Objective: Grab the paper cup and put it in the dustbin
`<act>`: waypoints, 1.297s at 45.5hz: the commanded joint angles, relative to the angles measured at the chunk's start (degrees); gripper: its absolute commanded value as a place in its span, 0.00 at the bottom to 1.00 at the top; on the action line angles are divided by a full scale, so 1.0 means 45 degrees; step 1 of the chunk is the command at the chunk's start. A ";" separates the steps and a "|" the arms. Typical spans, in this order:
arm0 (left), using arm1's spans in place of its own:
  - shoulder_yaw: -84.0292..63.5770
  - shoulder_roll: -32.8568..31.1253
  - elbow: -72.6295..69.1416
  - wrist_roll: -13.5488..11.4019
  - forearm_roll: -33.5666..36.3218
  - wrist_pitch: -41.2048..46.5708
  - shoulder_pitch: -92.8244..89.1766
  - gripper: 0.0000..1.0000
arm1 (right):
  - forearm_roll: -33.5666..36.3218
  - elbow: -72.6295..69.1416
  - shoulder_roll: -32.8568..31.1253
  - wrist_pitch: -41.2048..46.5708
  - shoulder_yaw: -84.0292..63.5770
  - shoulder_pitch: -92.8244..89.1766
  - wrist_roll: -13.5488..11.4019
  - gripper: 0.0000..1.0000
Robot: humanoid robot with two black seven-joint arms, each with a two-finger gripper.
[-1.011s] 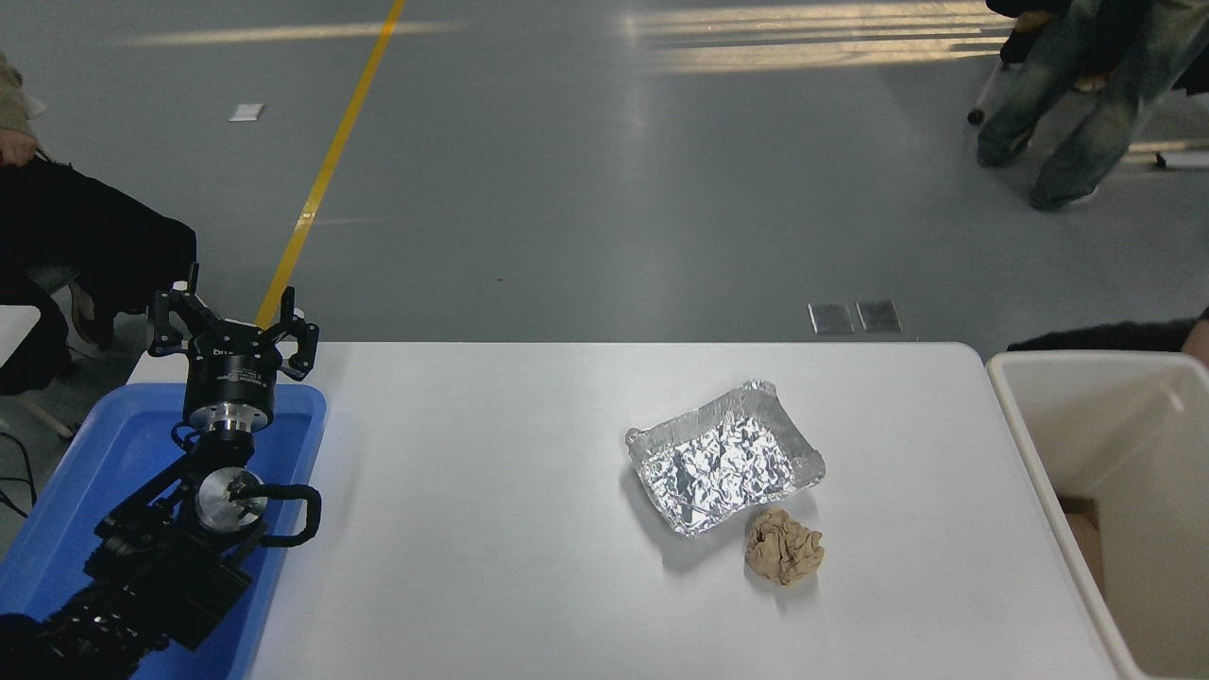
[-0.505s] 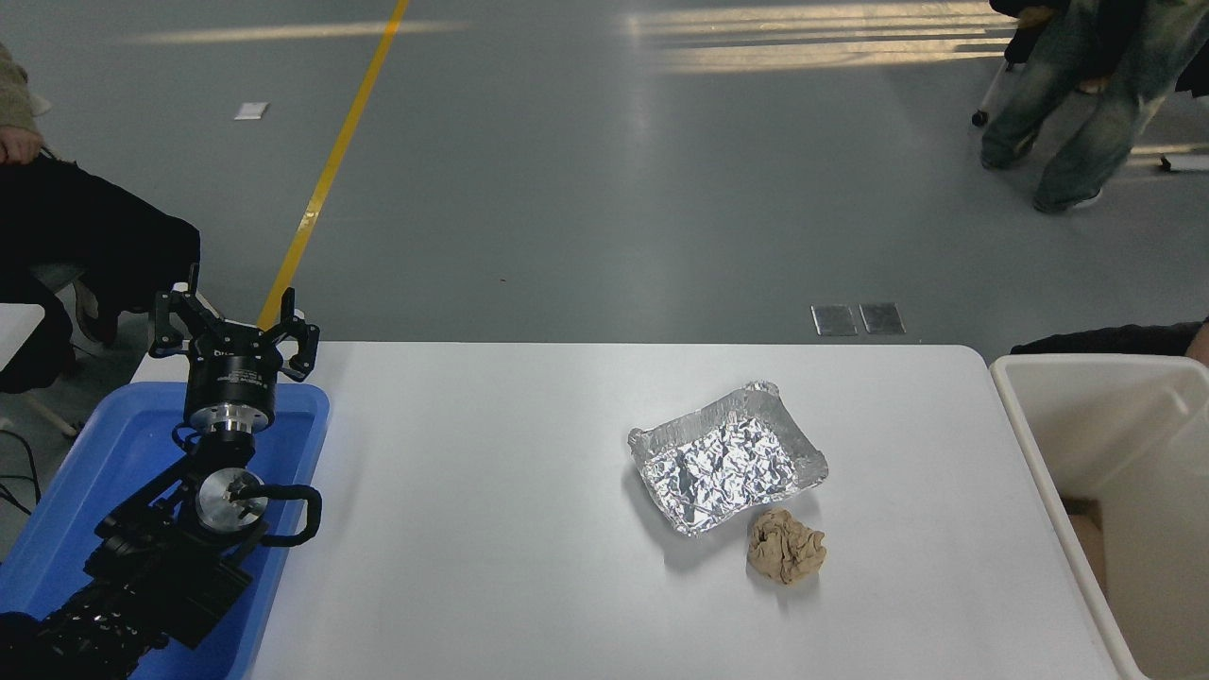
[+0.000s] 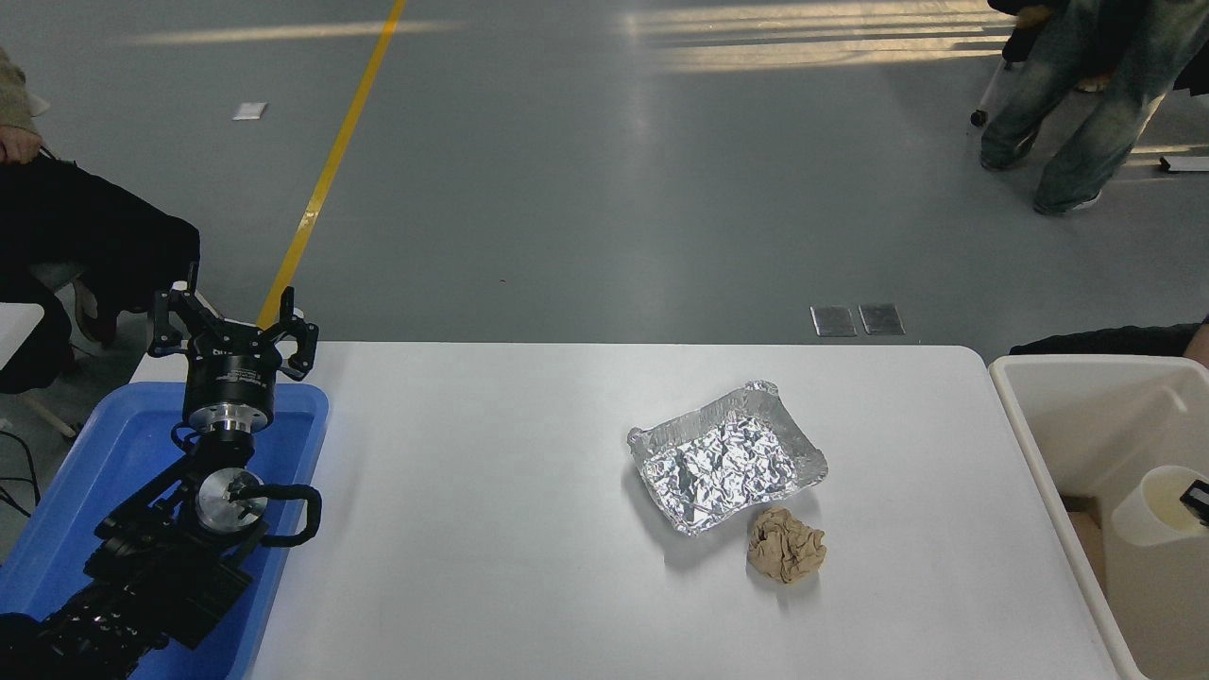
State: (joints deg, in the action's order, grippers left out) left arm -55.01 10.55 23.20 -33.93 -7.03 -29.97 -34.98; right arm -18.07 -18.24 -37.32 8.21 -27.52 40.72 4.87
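The white paper cup [image 3: 1154,508] shows at the right edge, inside the outline of the cream-white dustbin [image 3: 1031,446], tilted with its cream mouth facing up and right. Only a black fingertip of my right gripper [image 3: 1198,500] shows, at the cup's rim, and it holds the cup over the bin's inside. The rest of the right arm is out of view. My left gripper [image 3: 232,332] is parked at the far left, open and empty, above the blue tray.
A crinkled foil tray [image 3: 727,457] and a tan crumpled paper ball [image 3: 786,546] lie right of the table's centre. A blue plastic tray [image 3: 104,453] sits under the left arm. People stand and sit beyond the table at the top corners.
The paper cup and a tip of my right gripper have come into view from the right edge over the dustbin. The left arm has not moved.
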 commanded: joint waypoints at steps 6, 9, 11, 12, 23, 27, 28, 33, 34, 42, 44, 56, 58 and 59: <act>0.0018 0.0000 0.0000 0.0001 0.0001 0.0000 -0.0020 0.99 | 0.0032 -0.0905 -0.0494 0.0167 -0.0756 0.1222 -0.0087 1.00; 0.0018 0.0000 0.0000 0.0001 0.0001 0.0000 -0.0020 0.99 | 0.0012 -0.1666 -0.0963 0.0226 -0.1809 0.2158 -0.0028 1.00; 0.0018 0.0000 0.0000 0.0020 0.0001 0.0000 -0.0039 0.99 | -0.0007 -0.2407 -0.1236 0.0246 -0.2668 0.3114 -0.0009 1.00; 0.0018 0.0000 0.0000 0.0021 0.0020 0.0000 -0.0039 0.99 | -0.0065 -0.2855 -0.1392 0.0246 -0.3098 0.3680 0.0011 1.00; 0.0018 0.0000 0.0000 0.0021 0.0020 0.0000 -0.0039 0.99 | -0.2096 -0.9417 -0.2527 0.0479 -0.8977 1.2974 0.0030 1.00; 0.0018 0.0000 0.0000 0.0021 0.0020 -0.0019 -0.0020 0.99 | -0.2097 -1.1157 -0.1865 0.1434 -1.0112 1.5886 0.0030 1.00; 0.0018 0.0000 0.0000 0.0021 0.0020 0.0000 -0.0020 0.99 | -0.2097 -1.1509 -0.1650 0.1785 -1.0249 1.6453 0.0030 1.00; 0.0018 0.0000 0.0000 0.0021 0.0020 0.0000 -0.0020 0.99 | -0.2077 -1.3306 -0.0440 0.3932 -1.0329 1.8760 0.0050 1.00; 0.0018 0.0000 0.0000 0.0021 0.0020 0.0000 -0.0020 0.99 | -0.2058 -1.3560 -0.0070 0.4517 -1.0290 1.9150 0.0050 1.00; 0.0018 0.0000 0.0000 0.0021 0.0001 0.0000 -0.0020 0.99 | -0.0148 -1.5398 0.2002 0.7509 -0.9276 2.1068 0.0069 1.00; 0.0018 0.0000 0.0000 0.0001 0.0001 0.0000 -0.0001 0.99 | 0.0595 -1.5477 0.2568 0.7841 -0.9002 2.1166 0.0069 1.00; -0.0021 0.0000 0.0000 0.0001 0.0001 0.0039 0.0019 0.99 | 0.1966 -1.6082 0.3274 0.8175 -0.8434 2.1420 0.0069 1.00; -0.0021 0.0000 0.0000 0.0001 0.0001 0.0039 0.0019 0.99 | 0.1966 -1.6083 0.3235 0.8175 -0.8532 2.1420 0.0069 1.00; -0.0021 0.0000 0.0000 0.0001 0.0001 0.0039 0.0000 0.99 | 0.1966 -1.6083 0.3177 0.8175 -0.8571 2.1439 0.0069 1.00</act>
State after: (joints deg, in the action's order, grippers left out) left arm -55.03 10.55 23.20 -33.90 -7.03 -29.90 -34.97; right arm -13.15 -86.54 -25.62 41.62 -66.40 133.31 5.16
